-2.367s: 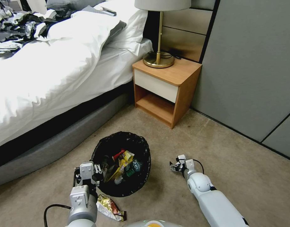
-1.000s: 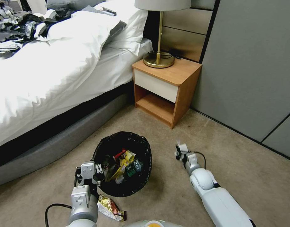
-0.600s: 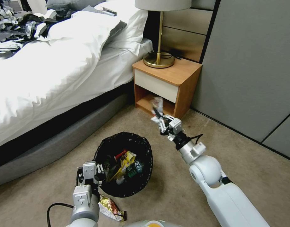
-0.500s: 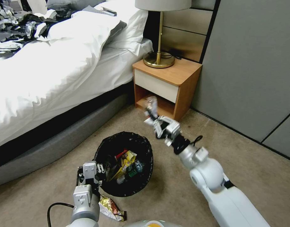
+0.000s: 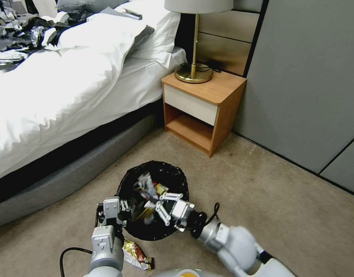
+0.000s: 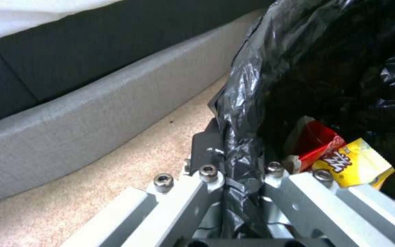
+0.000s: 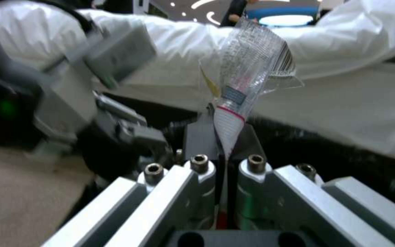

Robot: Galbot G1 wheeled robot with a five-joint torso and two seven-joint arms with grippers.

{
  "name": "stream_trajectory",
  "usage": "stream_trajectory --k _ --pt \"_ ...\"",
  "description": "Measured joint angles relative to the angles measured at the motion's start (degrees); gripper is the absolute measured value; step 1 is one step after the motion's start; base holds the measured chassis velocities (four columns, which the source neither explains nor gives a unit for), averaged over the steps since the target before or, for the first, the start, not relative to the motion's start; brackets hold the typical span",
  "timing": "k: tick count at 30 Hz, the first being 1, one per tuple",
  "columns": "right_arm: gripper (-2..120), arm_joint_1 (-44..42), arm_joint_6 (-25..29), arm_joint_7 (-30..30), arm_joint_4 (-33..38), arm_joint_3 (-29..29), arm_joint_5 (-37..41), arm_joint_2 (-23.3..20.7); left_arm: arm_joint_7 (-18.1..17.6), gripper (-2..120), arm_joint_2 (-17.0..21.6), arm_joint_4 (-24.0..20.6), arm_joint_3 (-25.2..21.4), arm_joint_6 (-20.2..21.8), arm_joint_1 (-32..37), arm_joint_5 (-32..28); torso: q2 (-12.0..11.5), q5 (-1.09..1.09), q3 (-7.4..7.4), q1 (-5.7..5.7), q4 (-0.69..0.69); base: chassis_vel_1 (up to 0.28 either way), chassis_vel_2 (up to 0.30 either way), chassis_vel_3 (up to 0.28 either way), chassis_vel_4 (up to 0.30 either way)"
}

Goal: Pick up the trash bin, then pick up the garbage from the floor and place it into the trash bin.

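The trash bin (image 5: 154,200) sits on the tan carpet (image 5: 261,184), low in the middle of the head view. A crinkly black bag (image 6: 243,113) lines it and folds over the rim. Inside the bin lies garbage: a yellow snack wrapper (image 6: 353,164), a red packet (image 6: 319,142) touching it, and more small bits that are too mixed up to tell apart.

The left claw (image 5: 112,212) is at the bin's 8 o'clock side. In the left wrist view the left claw (image 6: 241,178) is closed tight on the bin's rim, with the black bag squeezed between its fingers.

The right claw (image 5: 156,202) reaches in from the bin's 4 o'clock side and is over the open top of the bin. In the right wrist view the right claw (image 7: 223,156) is pinched shut on a clear plastic wrapper (image 7: 248,79). The wrapper has small print, a barcode and a red line on it, and it sticks out past the fingertips.

A shiny gold and red wrapper (image 5: 136,254) lies on the carpet just beside the bin, at its 7 o'clock.

A bed (image 5: 50,96) with white covers is at 10 o'clock from the bin. A wooden nightstand (image 5: 204,107) stands at 1 o'clock, and a lamp (image 5: 194,42) is on top of it.
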Motion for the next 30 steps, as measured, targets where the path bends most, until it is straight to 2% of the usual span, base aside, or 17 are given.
stream_trajectory --k 5,8,10,12,13,15,16,17,19,20,22,23,26,27,30 --pt "0 1.3 -0.7 3.0 -3.5 -0.7 -1.3 1.2 0.0 0 0.0 -0.1 0.2 -0.1 0.2 0.1 0.0 0.0 0.0 0.0 0.0 0.0 0.0 0.0 0.0" --pt "7 1.6 -1.0 3.8 -4.4 -0.8 -2.1 1.4 0.0 0 0.0 -0.1 0.4 -0.1 0.2 0.2 0.0 0.0 0.0 0.0 0.0 0.0 0.0 0.0 0.0" --pt "17 1.8 -1.3 4.3 -4.7 -0.9 -2.3 1.5 0.0 0 0.0 -0.1 0.5 -0.1 0.2 0.2 0.0 0.0 0.0 0.0 -0.01 0.0 0.0 0.0 0.0" --pt "20 1.9 -1.4 4.5 -4.7 -0.9 -2.3 1.4 0.0 0 0.0 -0.1 0.5 -0.1 0.2 0.2 0.0 0.0 0.0 0.0 0.0 0.0 0.0 0.0 0.0" --pt "27 2.1 -1.5 4.7 -4.7 -1.0 -2.3 1.3 0.0 0 0.0 -0.1 0.5 -0.1 0.2 0.3 0.0 0.0 0.0 0.0 -0.01 0.0 0.0 0.0 0.0" --pt "32 2.4 -1.5 4.8 -4.6 -1.0 -2.4 1.1 0.0 0 0.0 -0.1 0.5 -0.2 0.2 0.3 0.0 0.0 0.0 0.0 -0.01 0.0 0.0 0.0 0.0" --pt "39 2.5 -1.6 4.9 -4.5 -1.0 -2.5 1.1 0.0 0 0.0 -0.1 0.5 -0.2 0.3 0.3 0.0 0.0 0.0 0.0 -0.01 0.0 0.0 0.0 0.0" --pt "39 2.5 -1.6 4.9 -4.5 -1.0 -2.5 1.1 0.0 0 0.0 -0.1 0.5 -0.2 0.3 0.3 0.0 0.0 0.0 0.0 -0.01 0.0 0.0 0.0 0.0" --pt "48 2.8 -1.9 5.0 -3.8 -0.9 -2.5 0.8 0.0 0 0.0 -0.1 0.6 -0.2 0.3 0.4 0.0 0.0 0.0 0.0 -0.01 0.0 0.0 0.0 0.0" --pt "48 2.8 -1.9 5.0 -3.8 -0.9 -2.5 0.8 0.0 0 0.0 -0.1 0.6 -0.2 0.3 0.4 0.0 0.0 0.0 0.0 -0.01 0.0 0.0 0.0 0.0" --pt "61 2.9 -2.1 5.1 -3.5 -0.9 -2.5 0.6 0.0 0 0.1 -0.1 0.6 -0.2 0.3 0.4 0.0 0.0 0.0 0.0 -0.01 0.0 0.0 0.0 0.0" --pt "61 2.9 -2.1 5.1 -3.5 -0.9 -2.5 0.6 0.0 0 0.1 -0.1 0.6 -0.2 0.3 0.4 0.0 0.0 0.0 0.0 -0.01 0.0 0.0 0.0 0.0" --pt "76 2.7 -2.2 5.1 -3.2 -0.9 -2.4 0.3 0.0 0 0.1 -0.1 0.6 -0.2 0.3 0.4 0.0 0.0 0.0 0.0 0.0 0.0 0.0 0.0 0.0" --pt "76 2.7 -2.2 5.1 -3.2 -0.9 -2.4 0.3 0.0 0 0.1 -0.1 0.6 -0.2 0.3 0.4 0.0 0.0 0.0 0.0 0.0 0.0 0.0 0.0 0.0" --pt "89 2.5 -2.3 5.1 -2.8 -0.8 -2.4 0.1 0.1 0 0.1 -0.1 0.6 -0.2 0.3 0.4 0.0 0.0 0.0 0.0 -0.01 0.0 0.0 0.0 0.0"
